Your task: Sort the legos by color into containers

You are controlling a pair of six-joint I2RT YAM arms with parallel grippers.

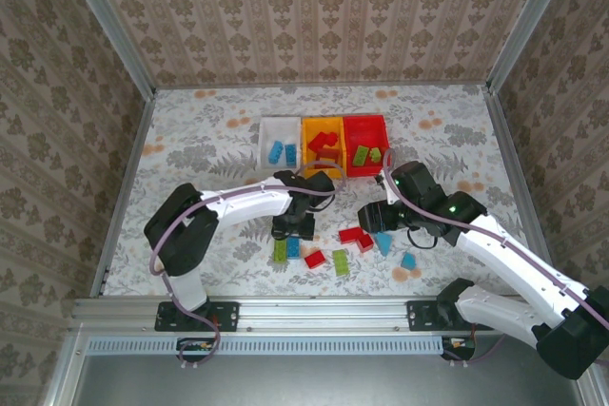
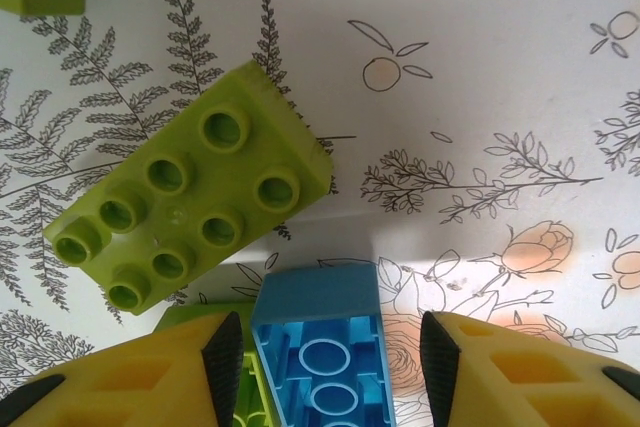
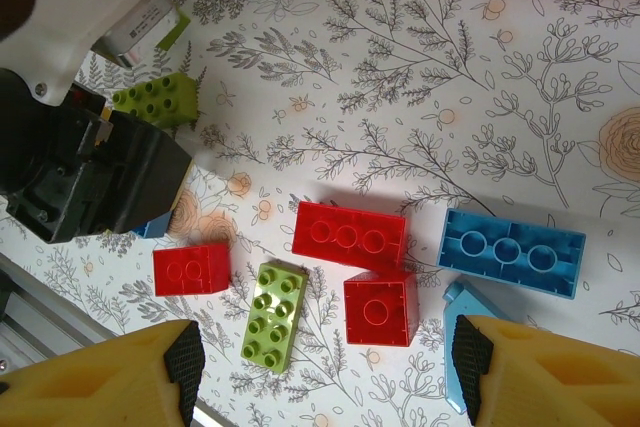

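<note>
**A:** Where do we find the left tool [image 2: 328,349]?

**B:** We see it low over the flower-printed surface [image 2: 500,67]. Its yellow fingers [image 2: 150,387] are apart, one on each side of a blue plastic brick [image 2: 318,297] that lies hollow side up. A strip of surface shows between the brick and one pad, so we call the brick straddled, not clamped. Just beyond it lies a lime green studded plastic brick [image 2: 190,197], tilted across the view.

**A:** And the right tool [image 3: 325,352]?

**B:** We see it spread wide and holding nothing, above a loose group of bricks. There is a long red plastic brick [image 3: 350,234] with a square red brick [image 3: 380,309] just beside it. Near them lie a small red brick [image 3: 191,269], a lime green eight-stud brick [image 3: 273,312] and a long blue brick [image 3: 512,252] turned hollow side up.

**A:** The bins?

**B:** From above we see them side by side at the far middle of the surface. The white rectangular plastic bin [image 1: 279,121] holds blue bricks, the orange-yellow plastic bin [image 1: 322,122] holds red ones, and the red plastic bin [image 1: 366,119] holds green ones.
</note>
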